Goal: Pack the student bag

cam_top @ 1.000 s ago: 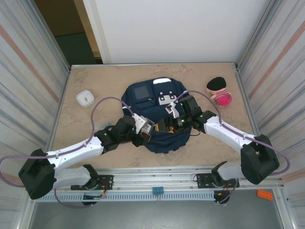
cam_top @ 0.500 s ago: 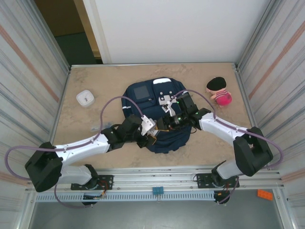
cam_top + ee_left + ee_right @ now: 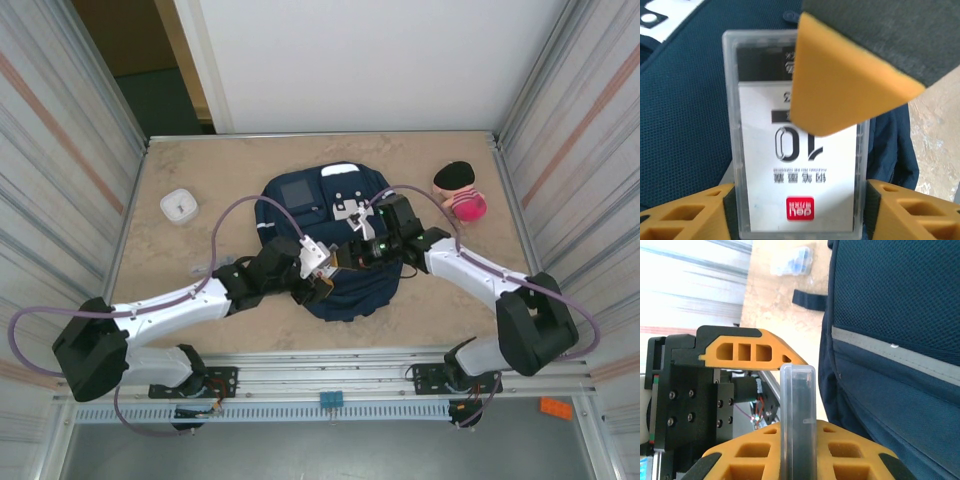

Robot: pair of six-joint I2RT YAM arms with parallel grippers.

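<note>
From above, both arms have shifted only slightly since a second ago: the left gripper (image 3: pixel 318 262) has pushed a little further over the student bag (image 3: pixel 352 295) and the right gripper (image 3: pixel 357 250) has barely moved, the two tip to tip. The bag itself lies unmoved in the middle of the table (image 3: pixel 200 160), as do the white square container (image 3: pixel 178 205) to its left and the pink-and-black soft toy (image 3: pixel 460 190) to its right. The left arm stretches low and diagonal from the near-left corner, while the right arm bends at the elbow and reaches inward. In the left wrist view, a clear case (image 3: pixel 760 165) with a printed card sits over the navy fabric between the left gripper's fingers (image 3: pixel 685 212), which stand close at its long edges; whether they press it cannot be told. A right finger pad (image 3: pixel 840 85) lies flat on its face. In the right wrist view, the case stands edge-on, clamped between the right fingers (image 3: pixel 755 452), beside the bag.
</note>
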